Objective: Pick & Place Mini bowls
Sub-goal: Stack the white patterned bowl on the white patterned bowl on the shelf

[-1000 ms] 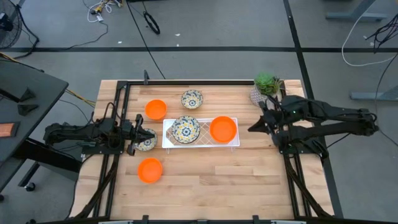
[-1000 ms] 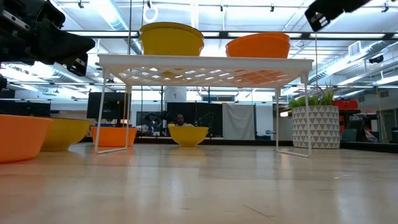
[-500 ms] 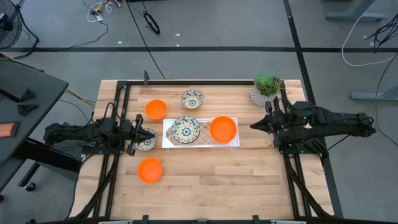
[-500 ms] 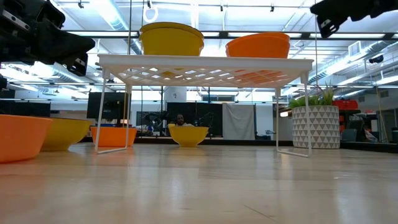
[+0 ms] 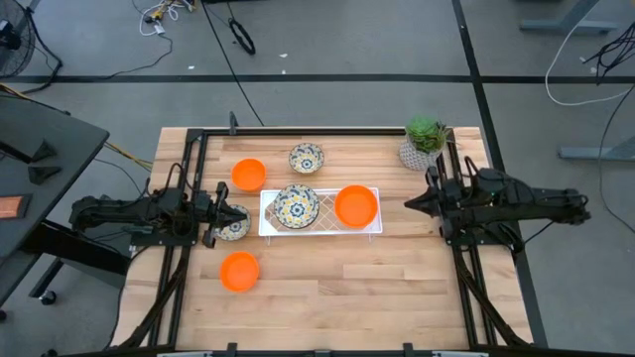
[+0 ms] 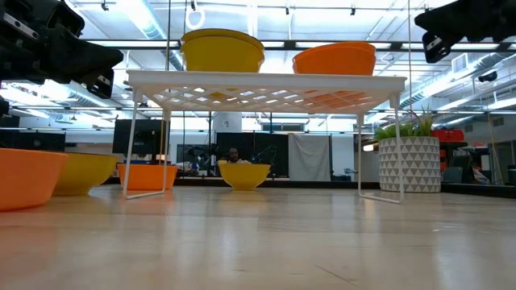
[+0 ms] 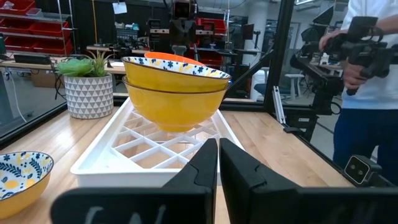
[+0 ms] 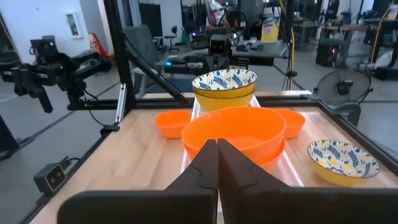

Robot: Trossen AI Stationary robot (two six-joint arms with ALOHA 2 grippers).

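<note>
High view shows my right gripper (image 5: 410, 204) pinched shut on nothing beside the white rack (image 5: 319, 229) holding two bowl stacks, my left gripper (image 5: 220, 214) clenched over a floral bowl (image 5: 234, 227) at the rack's other end, likely next to lift, with bare tabletop in front.

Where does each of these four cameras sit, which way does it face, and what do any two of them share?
High view: above the table, looking straight down; shows both arms, the left gripper and right gripper.
Low view: at tabletop height, looking level under the white rack; arm parts at the upper corners.
Left wrist view: looks past its shut fingers at the stacked patterned bowls.
Right wrist view: looks past its shut fingers at the stacked orange bowls.
Shared: both wrist views see the rack, from opposite ends.
</note>
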